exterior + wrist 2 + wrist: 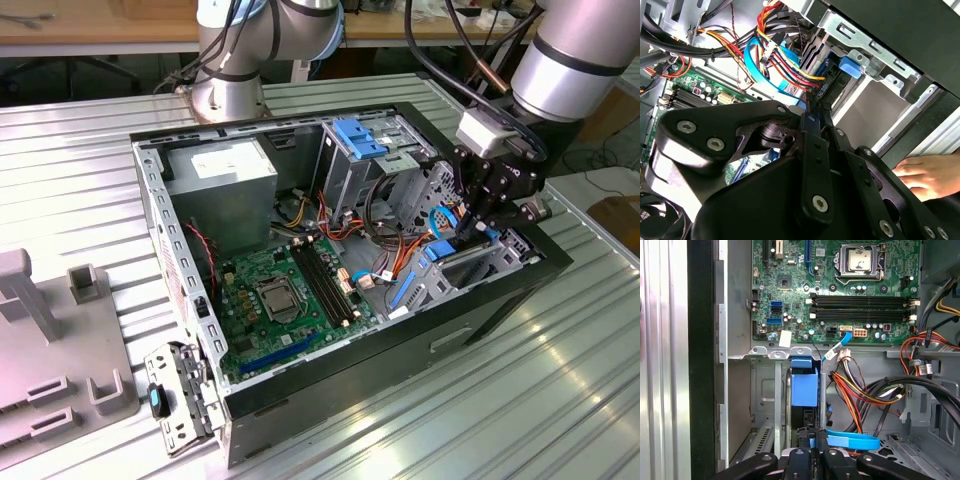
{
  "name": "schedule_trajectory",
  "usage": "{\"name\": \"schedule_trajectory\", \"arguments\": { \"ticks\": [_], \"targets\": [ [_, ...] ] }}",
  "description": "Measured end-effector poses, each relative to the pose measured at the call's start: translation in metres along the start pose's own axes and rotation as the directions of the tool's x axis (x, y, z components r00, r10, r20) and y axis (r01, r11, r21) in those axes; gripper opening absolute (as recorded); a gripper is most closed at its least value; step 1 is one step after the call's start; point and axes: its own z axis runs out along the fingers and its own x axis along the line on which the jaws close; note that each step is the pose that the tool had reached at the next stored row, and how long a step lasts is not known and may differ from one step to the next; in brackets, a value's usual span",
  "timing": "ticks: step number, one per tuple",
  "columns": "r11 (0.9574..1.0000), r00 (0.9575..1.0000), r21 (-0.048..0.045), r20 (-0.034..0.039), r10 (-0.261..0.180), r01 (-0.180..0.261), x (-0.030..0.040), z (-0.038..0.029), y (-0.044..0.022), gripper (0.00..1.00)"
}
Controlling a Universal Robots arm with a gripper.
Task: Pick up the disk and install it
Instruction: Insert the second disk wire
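Gripper [478, 222] is down inside the open computer case [400, 345], at the low drive cage near the case's front corner. In both wrist views its fingers [811, 452] sit pressed close together, clamped narrow on a thin dark edge directly ahead of them. I judge that edge to be the disk [804, 386], standing on edge in the cage slot with its blue carrier tab showing just beyond the fingertips. An edge grip fits a slot this narrow: only the thin side can be presented to the cage.

Disk appears largely seated in the cage; whether it is fully home cannot be told.

Beside the gripper, a flat blue cable [852, 441] loops across the cage floor, and a bundle of orange, yellow and black wires [865, 390] runs close by, so clearance is tight. Further out lies the motherboard [840, 290].

A person's hand [930, 175] rests on the ribbed metal surface [560, 400] outside the case wall, not touching the case.
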Motion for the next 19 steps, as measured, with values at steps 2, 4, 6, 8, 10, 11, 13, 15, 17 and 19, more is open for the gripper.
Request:
{"name": "schedule_trajectory", "arguments": {
  "ticks": [2,4,6,8,10,11,13,15,17,19],
  "targets": [
    [1.0,1.0,0.0,0.0001,0.0,0.0,0.0,0.0001,0.0,0.16],
    [1.0,1.0,0.0,0.0002,0.0,0.0,0.0,0.0001,0.0,0.16],
    [1.0,1.0,0.0002,0.0012,0.0,0.0,0.0,-0.0003,0.0,0.17],
    [1.0,1.0,0.0001,-0.0001,0.0,0.0,0.0,-0.004,-0.0002,0.24],
    [1.0,1.0,0.0003,0.0002,0.0,0.0,0.0001,-0.0063,-0.0003,0.24],
    [1.0,1.0,0.0004,0.0,0.0,0.0,0.0001,-0.0074,-0.0004,0.24],
    [1.0,1.0,0.0005,0.0001,0.0,0.0,0.0002,-0.0088,-0.0005,0.24],
    [1.0,1.0,0.0006,0.0002,0.0,0.0,0.0002,-0.009,-0.0005,0.24],
    [1.0,1.0,0.0008,0.0001,0.0,0.0,0.0002,-0.0098,-0.0005,0.15],
    [1.0,1.0,0.0008,0.0,0.0,0.0,0.0002,-0.0099,-0.0005,0.11]
  ]
}}
